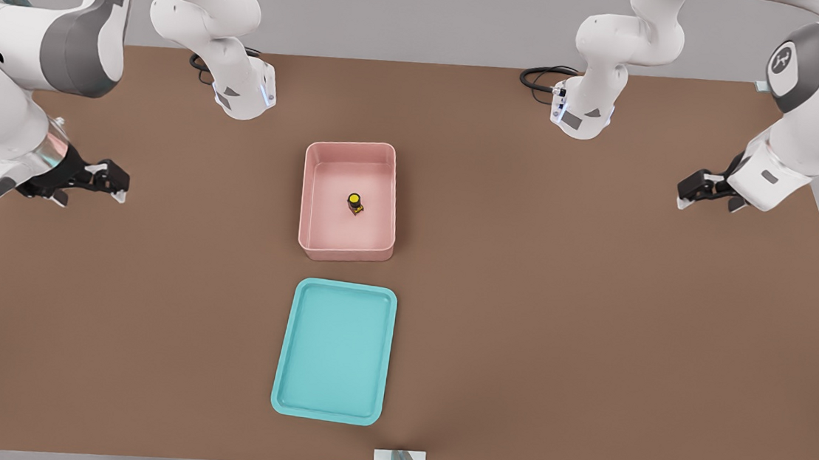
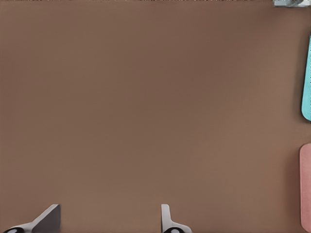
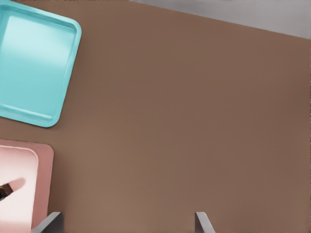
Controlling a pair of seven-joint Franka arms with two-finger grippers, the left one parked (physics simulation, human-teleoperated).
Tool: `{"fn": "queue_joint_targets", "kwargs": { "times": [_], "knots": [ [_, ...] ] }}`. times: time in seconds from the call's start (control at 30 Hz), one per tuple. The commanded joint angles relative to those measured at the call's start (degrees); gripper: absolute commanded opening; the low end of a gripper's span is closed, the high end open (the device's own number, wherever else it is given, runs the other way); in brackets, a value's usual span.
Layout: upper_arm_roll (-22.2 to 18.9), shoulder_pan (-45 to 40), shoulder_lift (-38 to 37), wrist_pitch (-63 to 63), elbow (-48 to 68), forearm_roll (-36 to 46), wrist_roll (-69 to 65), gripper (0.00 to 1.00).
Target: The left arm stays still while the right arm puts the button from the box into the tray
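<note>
Pink box (image 1: 351, 146) walls ring button (image 1: 355, 204); spread claw (image 1: 115, 186) well apart.

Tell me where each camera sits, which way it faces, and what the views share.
Front view: high over the table, facing both arm bases; sees the box, button, tray and both arms.
Right wrist view: on the working arm at the front view's left, looking down; its open gripper hangs over bare table beside the box.
Left wrist view: on the parked arm, looking down; the parked gripper shows at the edge.
Shared: all three views show the tray and box; the button shows only in the front and right wrist views.
</note>
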Motion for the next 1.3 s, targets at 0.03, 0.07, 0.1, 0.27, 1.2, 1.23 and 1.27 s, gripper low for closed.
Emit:
{"fn": "queue_joint_targets", "kwargs": {
  "times": [0.03,0.07,0.1,0.27,1.2,1.23,1.27],
  "knots": [
    [-0.03,1.16,0.05,2.27,-0.01,-0.24,-4.64,1.0],
    [-0.03,7.12,0.76,2.27,-0.01,-0.33,-4.46,1.0],
    [-0.04,18.19,2.87,2.18,0.17,0.45,2.09,1.0],
    [4.18,42.48,6.91,-1.24,6.94,3.98,27.25,1.0],
    [11.57,34.3,9.63,72.14,-54.67,-9.47,57.94,1.0],
    [11.66,34.3,9.63,73.29,-55.46,-9.47,57.94,1.0],
    [11.66,34.39,9.63,74.17,-56.43,-9.47,57.94,1.0]
  ]
}}
